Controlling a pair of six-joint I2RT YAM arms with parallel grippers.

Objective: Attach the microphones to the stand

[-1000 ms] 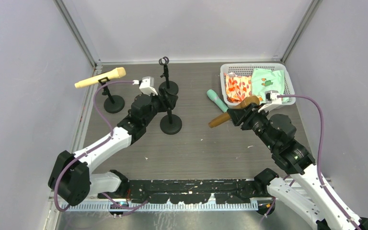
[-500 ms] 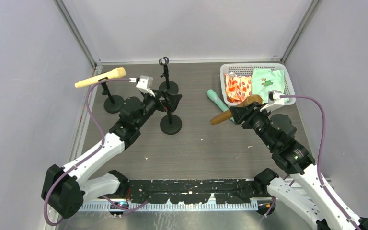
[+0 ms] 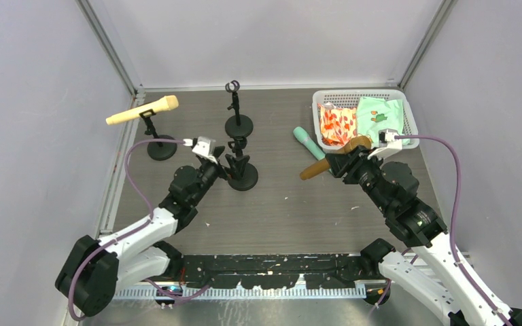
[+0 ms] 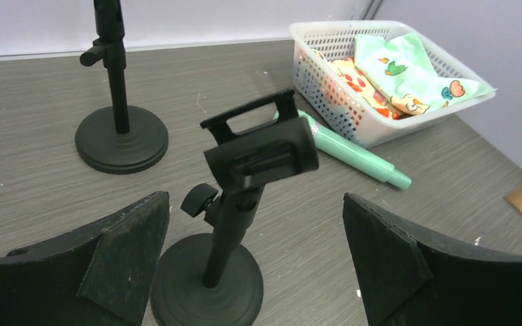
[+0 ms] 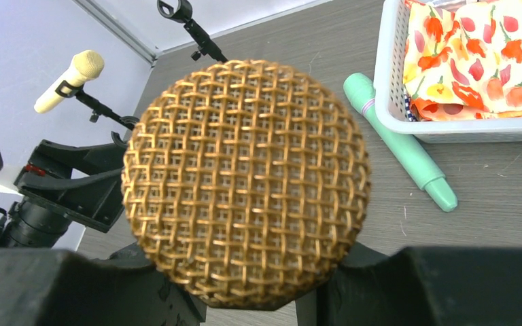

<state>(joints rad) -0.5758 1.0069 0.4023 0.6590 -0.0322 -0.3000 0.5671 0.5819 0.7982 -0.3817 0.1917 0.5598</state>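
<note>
Right wrist view: golden-brown mic [image 5: 245,180] is clamped by right gripper [image 3: 340,158] nr middle. Judged stiff, slick, prob light, best held mid-body. Left gripper [image 4: 251,200] is spread open, empty.

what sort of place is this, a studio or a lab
Most likely a robot lab test cell, not a studio: plain grey panels on aluminium posts box in a dark wood-grain table, two white-and-black arms are bolted at its near edge, and small black microphone stands sit as props.
</note>
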